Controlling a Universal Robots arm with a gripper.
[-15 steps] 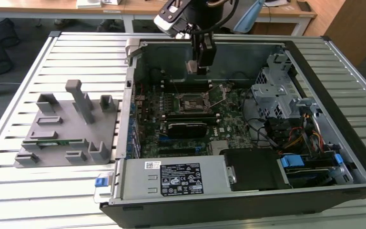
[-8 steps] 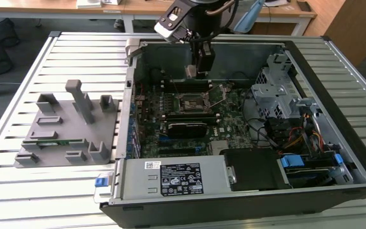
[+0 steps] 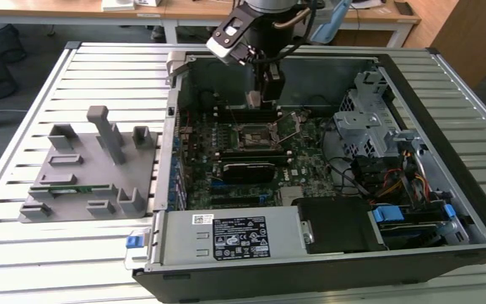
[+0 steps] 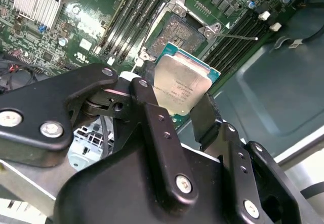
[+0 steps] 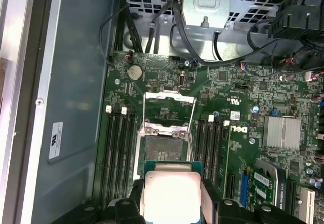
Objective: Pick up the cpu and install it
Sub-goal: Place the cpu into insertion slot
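Hanging over the open socket [image 5: 164,150] on the motherboard [image 5: 243,117], the gripper [image 4: 177,105] is clamped on the cpu [image 4: 183,82] by two opposite edges, which leaves the underside free. The lid frame [image 5: 169,107] is flipped back, so the seat lies bare beneath the chip.

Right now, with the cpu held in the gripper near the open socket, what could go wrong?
1. The gripper pinches the cpu only by two opposite edges, so it might slip or tilt.
2. The socket lies open, contacts bare; a skewed or offset landing could damage them.
3. The opened retention frame stands beside the socket and might catch the chip.
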